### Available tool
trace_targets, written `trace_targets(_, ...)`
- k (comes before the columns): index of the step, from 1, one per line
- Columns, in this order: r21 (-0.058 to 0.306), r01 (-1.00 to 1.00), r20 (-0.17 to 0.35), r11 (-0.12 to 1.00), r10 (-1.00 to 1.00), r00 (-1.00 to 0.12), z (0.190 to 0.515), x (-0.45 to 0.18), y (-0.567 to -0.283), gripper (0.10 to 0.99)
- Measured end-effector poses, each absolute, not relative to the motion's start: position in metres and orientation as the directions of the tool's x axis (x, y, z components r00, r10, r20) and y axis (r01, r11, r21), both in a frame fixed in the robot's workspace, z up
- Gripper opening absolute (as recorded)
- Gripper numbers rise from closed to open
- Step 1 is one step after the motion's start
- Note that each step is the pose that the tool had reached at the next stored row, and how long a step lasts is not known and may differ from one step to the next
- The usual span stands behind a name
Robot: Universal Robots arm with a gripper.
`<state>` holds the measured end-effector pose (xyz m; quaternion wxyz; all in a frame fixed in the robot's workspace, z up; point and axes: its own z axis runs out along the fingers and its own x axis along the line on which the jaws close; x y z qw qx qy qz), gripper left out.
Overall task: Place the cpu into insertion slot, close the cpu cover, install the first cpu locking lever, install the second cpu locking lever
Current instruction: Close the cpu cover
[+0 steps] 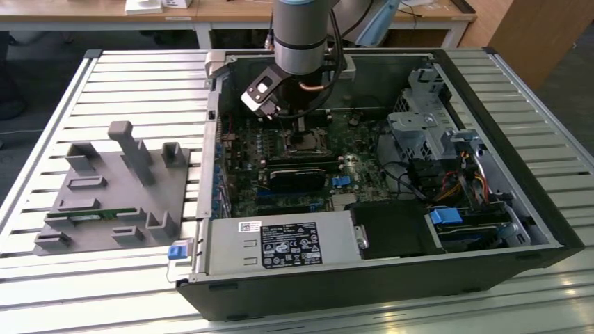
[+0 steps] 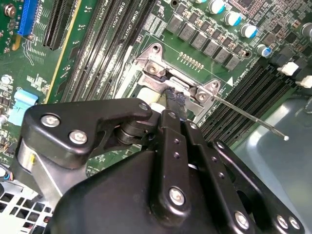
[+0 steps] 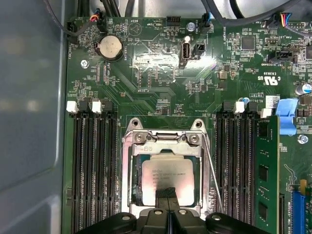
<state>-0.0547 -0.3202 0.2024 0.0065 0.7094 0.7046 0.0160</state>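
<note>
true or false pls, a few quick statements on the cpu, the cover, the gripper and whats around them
1. The cpu lies in place on the motherboard. True.
2. The gripper hangs outside the computer case. False: it is inside the open computer case, right over the cpu.
3. The cpu cover lies around the cpu, whose metal top shows through the opening. True.
4. Every memory slot is empty. False: a green memory module stands in one slot.
5. A thin lever rod sticks out past the cpu cover. True.
</note>
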Motion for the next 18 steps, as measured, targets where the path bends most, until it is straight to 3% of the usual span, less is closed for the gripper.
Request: trace_targets(18, 0.032, 0.999, 0.012, -0.007, 1.000, 0.007, 0.1999, -0.0469, -0.3201, 0.106)
